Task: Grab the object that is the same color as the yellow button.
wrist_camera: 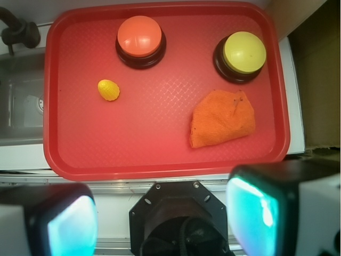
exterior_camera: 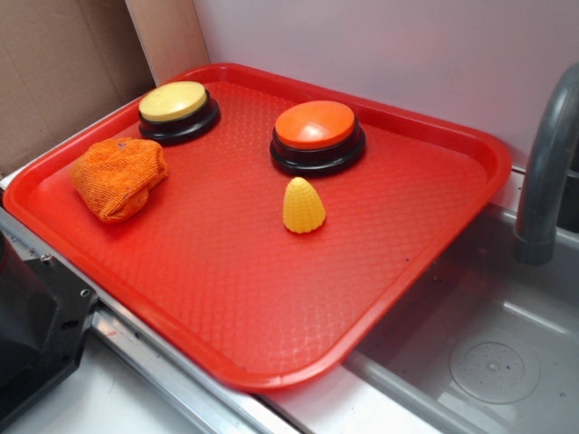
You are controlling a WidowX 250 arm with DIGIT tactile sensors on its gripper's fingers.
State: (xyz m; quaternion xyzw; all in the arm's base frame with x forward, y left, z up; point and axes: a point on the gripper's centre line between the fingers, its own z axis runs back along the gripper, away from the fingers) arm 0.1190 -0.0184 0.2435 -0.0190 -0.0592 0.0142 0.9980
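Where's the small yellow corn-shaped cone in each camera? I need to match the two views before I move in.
Exterior: the yellow cone stands mid-tray, just in front of the orange button.
Wrist: the yellow cone lies left of centre, below-left of the orange button.
Shared landmark: the orange button.

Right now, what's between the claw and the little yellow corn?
Only bare red tray. In the wrist view the open gripper sits off the tray's near edge; nothing lies between it and the corn.

Jaws wide apart, empty
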